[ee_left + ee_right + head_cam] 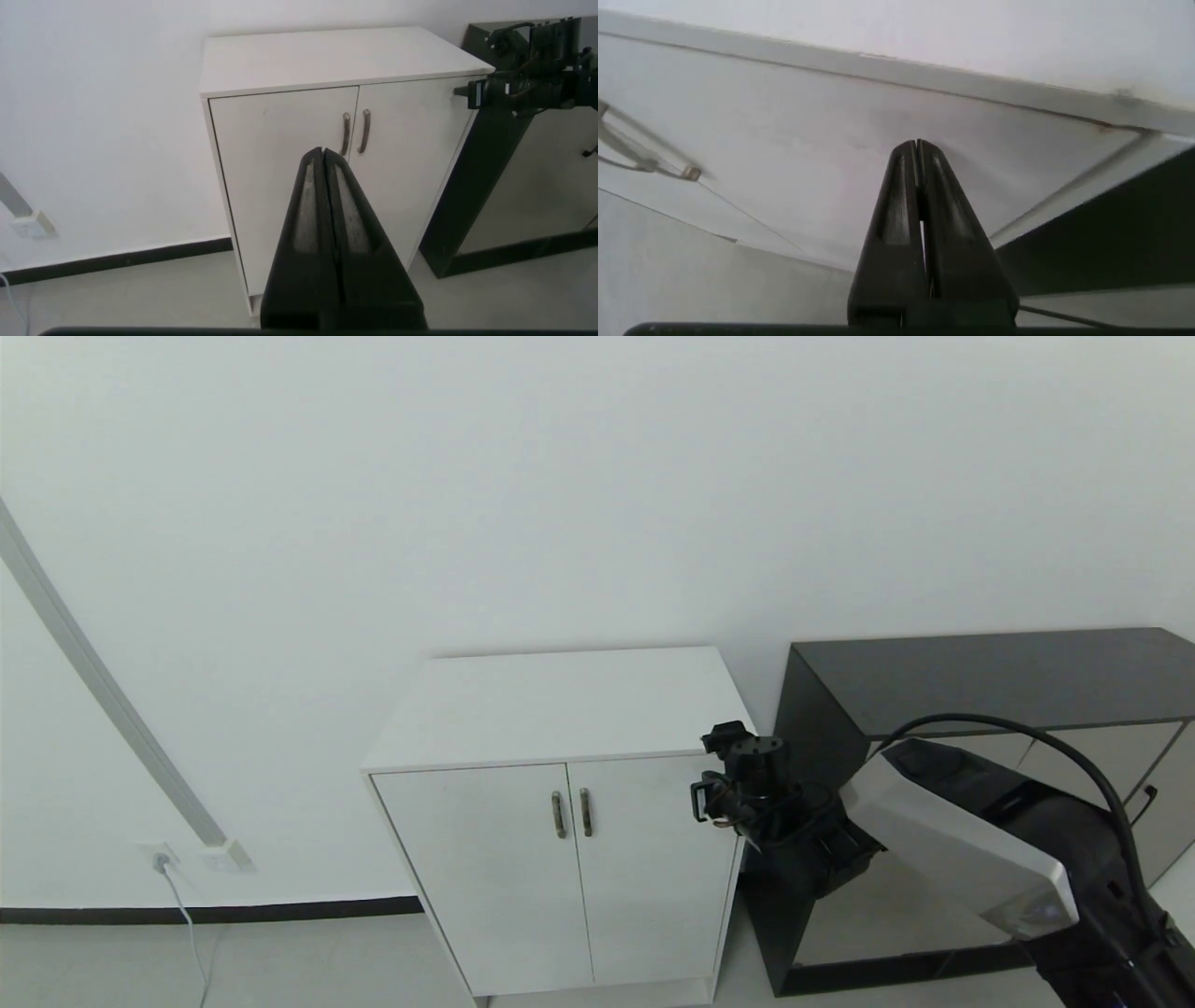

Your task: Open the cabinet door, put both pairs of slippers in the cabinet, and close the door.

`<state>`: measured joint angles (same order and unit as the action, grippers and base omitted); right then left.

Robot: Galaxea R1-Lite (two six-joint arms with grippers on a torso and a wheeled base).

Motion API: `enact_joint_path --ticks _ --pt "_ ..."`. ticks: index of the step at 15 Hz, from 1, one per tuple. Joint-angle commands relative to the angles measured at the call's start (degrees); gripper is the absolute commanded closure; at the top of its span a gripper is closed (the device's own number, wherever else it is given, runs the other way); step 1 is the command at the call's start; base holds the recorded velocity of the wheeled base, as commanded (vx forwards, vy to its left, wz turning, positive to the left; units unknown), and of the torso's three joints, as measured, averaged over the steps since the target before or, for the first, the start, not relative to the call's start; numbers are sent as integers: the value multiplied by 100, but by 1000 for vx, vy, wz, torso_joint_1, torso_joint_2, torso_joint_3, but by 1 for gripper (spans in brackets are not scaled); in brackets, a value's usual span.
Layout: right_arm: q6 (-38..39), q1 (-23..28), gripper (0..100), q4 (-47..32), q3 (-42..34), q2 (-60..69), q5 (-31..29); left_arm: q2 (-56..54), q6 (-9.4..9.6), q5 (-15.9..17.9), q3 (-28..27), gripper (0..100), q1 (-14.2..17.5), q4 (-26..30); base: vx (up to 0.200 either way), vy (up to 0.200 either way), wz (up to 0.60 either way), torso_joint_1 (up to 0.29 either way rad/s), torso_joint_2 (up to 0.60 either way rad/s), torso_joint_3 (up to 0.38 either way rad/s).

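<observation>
A white cabinet point(560, 705) stands against the wall with both doors closed. Its two metal handles point(571, 813) sit side by side at the middle seam. My right gripper point(918, 147) is shut and empty, its tip close to the right door point(831, 159) near that door's upper outer corner. From the head view, the right gripper point(698, 800) hangs at the cabinet's right edge. My left gripper point(322, 154) is shut and empty, held well back from the cabinet point(318, 56) and facing the handles point(355, 133).
A black cabinet point(980, 677) with mirrored fronts stands right beside the white one. A wall socket point(159, 855) with a cable sits low on the left wall. Bare floor point(140, 299) lies before the cabinet.
</observation>
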<state>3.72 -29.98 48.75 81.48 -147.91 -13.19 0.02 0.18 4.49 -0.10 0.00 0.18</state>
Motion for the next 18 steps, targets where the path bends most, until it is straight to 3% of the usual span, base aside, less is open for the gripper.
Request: enact_joint_path --ticks 1,4,10,18 --pt "24 1 100 302 -774 561 -34 6 -1 0 1 100 0 -1 0 0 0 0 0 0" --pt "24 53 100 1093 -2101 1133 -140 6 8 0 1 100 0 -1 0 0 0 0 0 0" --pt "-11 502 100 1901 -4123 2310 -281 6 -9 -9 1 100 0 -1 0 0 0 0 0 0" --pt "-99 1380 100 1980 -6109 3972 -307 6 -1 0 1 100 0 -1 0 0 0 0 0 0"
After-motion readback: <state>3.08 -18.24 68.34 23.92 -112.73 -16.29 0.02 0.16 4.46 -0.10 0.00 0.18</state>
